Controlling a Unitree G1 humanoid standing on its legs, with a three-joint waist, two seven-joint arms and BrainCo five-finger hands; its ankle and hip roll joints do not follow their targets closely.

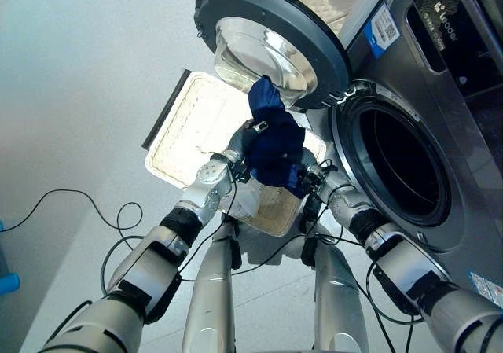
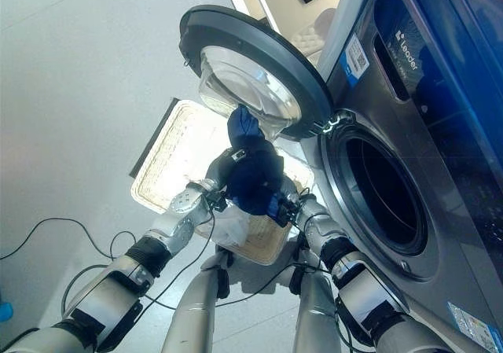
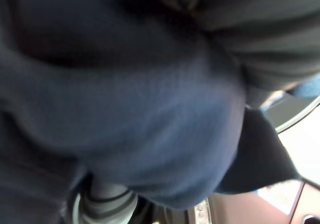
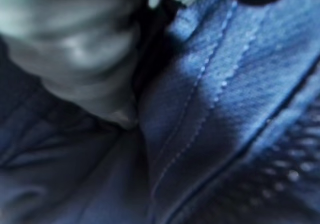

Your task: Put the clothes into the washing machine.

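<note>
A bunched dark blue garment [image 1: 275, 145] is held up between the left hand [image 1: 245, 145] and the right hand [image 1: 308, 177]; their fingers are closed on it. The garment is raised above a pale wicker basket [image 1: 189, 125] on the floor, just below the open round door [image 1: 314, 34] of the washing machine [image 1: 440, 78], beside its dark drum opening [image 1: 401, 168].

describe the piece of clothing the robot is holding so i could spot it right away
Start at the washing machine with its round door swung open. Just below that door, both hands, left hand and right hand, hold up a bunched dark blue garment over a pale basket. It is the one deep blue thing there.
</note>
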